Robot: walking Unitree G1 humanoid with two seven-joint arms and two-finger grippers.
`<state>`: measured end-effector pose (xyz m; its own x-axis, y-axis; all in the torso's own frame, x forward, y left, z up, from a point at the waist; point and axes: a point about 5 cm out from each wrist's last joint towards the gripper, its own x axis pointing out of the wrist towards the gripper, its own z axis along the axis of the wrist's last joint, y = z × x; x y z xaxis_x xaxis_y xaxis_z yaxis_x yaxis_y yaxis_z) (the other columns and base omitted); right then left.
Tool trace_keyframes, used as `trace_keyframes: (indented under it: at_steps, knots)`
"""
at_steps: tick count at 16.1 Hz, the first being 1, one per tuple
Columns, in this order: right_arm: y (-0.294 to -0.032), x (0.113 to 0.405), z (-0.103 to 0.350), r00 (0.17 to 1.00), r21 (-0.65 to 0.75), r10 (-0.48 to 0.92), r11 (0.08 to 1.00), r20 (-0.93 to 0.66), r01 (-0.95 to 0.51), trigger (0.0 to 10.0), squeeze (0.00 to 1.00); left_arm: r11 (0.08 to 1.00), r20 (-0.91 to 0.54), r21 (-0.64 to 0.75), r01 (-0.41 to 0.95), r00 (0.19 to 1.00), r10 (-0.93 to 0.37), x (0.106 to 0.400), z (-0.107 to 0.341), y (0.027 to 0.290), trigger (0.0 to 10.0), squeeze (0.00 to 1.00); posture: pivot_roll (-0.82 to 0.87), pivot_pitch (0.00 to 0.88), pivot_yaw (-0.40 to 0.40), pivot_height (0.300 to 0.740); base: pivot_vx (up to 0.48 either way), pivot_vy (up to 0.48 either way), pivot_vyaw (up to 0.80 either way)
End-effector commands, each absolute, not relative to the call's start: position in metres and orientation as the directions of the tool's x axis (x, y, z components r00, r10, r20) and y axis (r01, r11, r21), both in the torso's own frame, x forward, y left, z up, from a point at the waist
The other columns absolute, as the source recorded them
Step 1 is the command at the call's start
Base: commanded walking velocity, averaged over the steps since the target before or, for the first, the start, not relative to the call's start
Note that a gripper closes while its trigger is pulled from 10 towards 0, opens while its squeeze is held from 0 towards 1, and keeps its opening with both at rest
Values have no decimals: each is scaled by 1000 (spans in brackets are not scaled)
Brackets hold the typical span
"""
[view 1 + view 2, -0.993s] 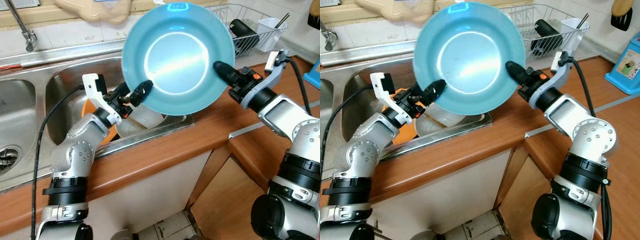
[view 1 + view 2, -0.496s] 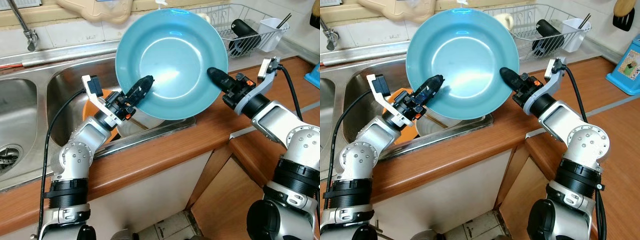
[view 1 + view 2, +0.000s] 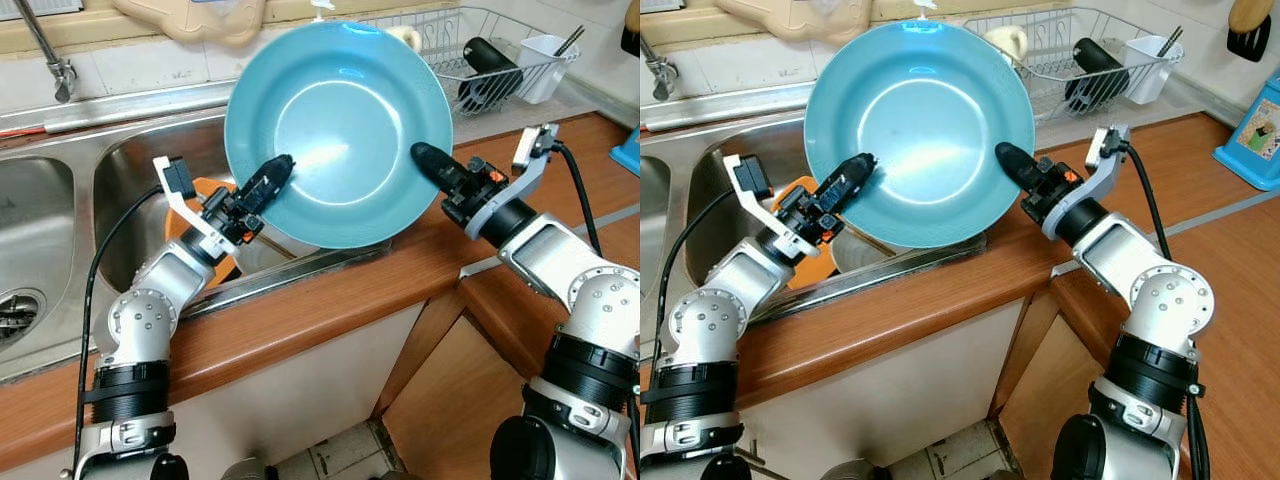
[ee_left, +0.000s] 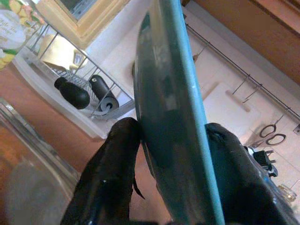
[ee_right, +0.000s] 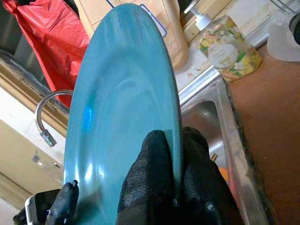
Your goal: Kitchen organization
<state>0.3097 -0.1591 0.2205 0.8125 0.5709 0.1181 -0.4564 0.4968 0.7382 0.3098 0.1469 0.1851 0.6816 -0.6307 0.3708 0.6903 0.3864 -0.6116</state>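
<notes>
The blue plate (image 3: pixel 338 130) is held up in the air over the right-hand basin of the sink (image 3: pixel 130 170), tilted so its hollow faces the head camera, with both arms on it. The left pincer (image 3: pixel 268 180) pinches the plate's lower left rim, one finger on each face as the left wrist view shows; the right pincer (image 3: pixel 432 165) is clamped on the right rim, fingers pressed to front and back.

Judging by the task, the step is carrying the plate to the wire dish rack (image 3: pixel 495 60) at the back right of the counter (image 3: pixel 330 300). To do it well, one arm should probably take the full weight before the other lets go — a two-sided hold twists easily. Keep the plate near upright, edge first, and clear of the dark bottle (image 3: pixel 487 58) and white cup (image 3: pixel 545 52) already in the rack — slot it in gently
</notes>
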Motion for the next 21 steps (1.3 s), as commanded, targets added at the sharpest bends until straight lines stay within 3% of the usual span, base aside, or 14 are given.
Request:
trace_keyframes:
  at_steps: [1, 4, 5, 6, 8, 9, 10, 14, 15, 21]
  knots:
    - [-157, 309, 223, 815, 727, 568, 511, 115, -459, 0, 0, 366, 395, -576, 731, 641, -658, 307, 193, 142, 0, 0, -151, 0, 39, 740, 0, 0, 0]
    - [-157, 309, 223, 815, 723, 567, 515, 116, -461, 0, 0, 373, 385, -576, 727, 644, -661, 307, 192, 142, 0, 0, -151, 0, 39, 740, 0, 0, 0]
    - [-157, 309, 223, 817, 721, 567, 520, 109, -458, 6902, 0, 382, 376, -576, 722, 650, -660, 308, 191, 143, 0, 0, -150, 0, 38, 740, 0, 0, 0]
    - [-156, 309, 223, 818, 709, 567, 537, 98, -457, 10000, 0, 383, 376, -576, 722, 650, -660, 308, 191, 143, 0, 0, -154, 0, 39, 740, 0, 0, 0]
    - [-155, 310, 223, 819, 687, 567, 563, 84, -460, 10000, 0, 384, 377, -576, 722, 651, -659, 308, 191, 143, 0, 0, -154, 0, 39, 740, 0, 0, 0]
    - [-155, 310, 223, 819, 682, 568, 567, 83, -462, 10000, 129, 388, 377, -576, 719, 655, -655, 309, 191, 144, 0, 0, -154, 0, 39, 740, 0, 0, 0]
    - [-155, 310, 223, 818, 680, 570, 567, 84, -465, 10000, 1000, 392, 383, -577, 716, 662, -644, 310, 193, 145, 0, 0, -154, 0, 39, 740, 0, 0, 0]
    - [-158, 311, 224, 825, 659, 560, 593, 74, -462, 10000, 1000, 430, 420, -600, 674, 723, -548, 318, 202, 161, 0, 0, -153, 0, 37, 740, 0, 0, 0]
    - [-159, 311, 223, 825, 646, 561, 606, 67, -464, 10000, 0, 444, 426, -607, 659, 742, -518, 320, 204, 166, 0, 0, -153, 0, 37, 740, 0, 0, 0]
    - [-158, 306, 221, 803, 456, 596, 721, -21, -522, 10000, 0, 590, 372, -621, 516, 857, -358, 329, 204, 201, 0, 0, -151, 0, 30, 740, 0, 0, 0]
